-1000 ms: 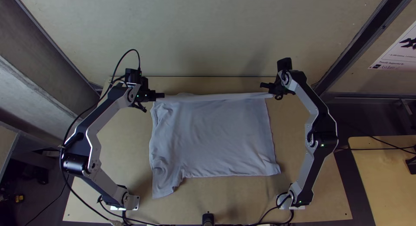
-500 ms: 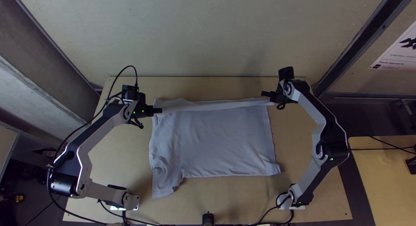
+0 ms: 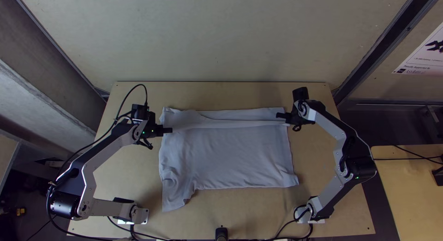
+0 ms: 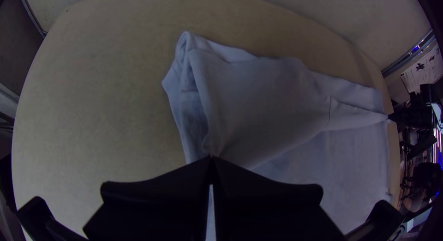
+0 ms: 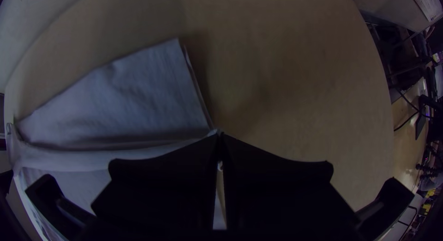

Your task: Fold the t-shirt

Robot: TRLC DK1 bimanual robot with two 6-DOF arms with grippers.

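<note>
Top view: the t-shirt (image 3: pixel 230 153) lies in the middle of the table (image 3: pixel 327 190), its body spread with small wrinkles at the left side. One corner juts towards the table's near edge, on the left. Across the shirt's far part, a narrow band of cloth runs from the left gripper (image 3: pixel 170 130) to the right gripper (image 3: pixel 279 115); more cloth lies beyond it, towards the table's far edge. In the left wrist view, the left gripper (image 4: pixel 211 159) has its fingers closed together at the tips, pinching the shirt near its left side. In the right wrist view, the right gripper (image 5: pixel 220 135) is likewise closed, with a bit of the band's right end between its tips.
</note>
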